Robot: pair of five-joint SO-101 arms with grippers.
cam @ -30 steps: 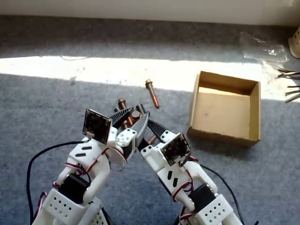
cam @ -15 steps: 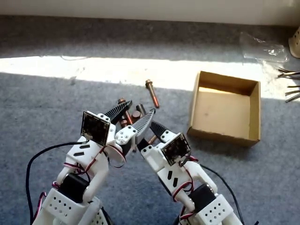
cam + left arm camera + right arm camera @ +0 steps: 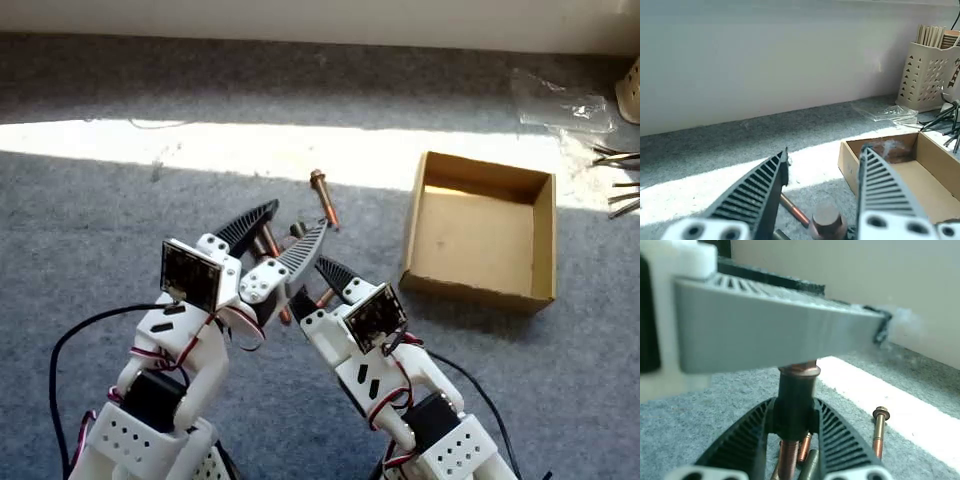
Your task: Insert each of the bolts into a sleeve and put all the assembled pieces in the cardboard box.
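High view shows you the left gripper (image 3: 298,216) has spread its jaws and let go of the bolt (image 3: 799,369). The bolt now stands in the sleeve (image 3: 795,400), which the right gripper (image 3: 793,415) pinches, so this piece looks ready for the cardboard box (image 3: 478,288) nearby.
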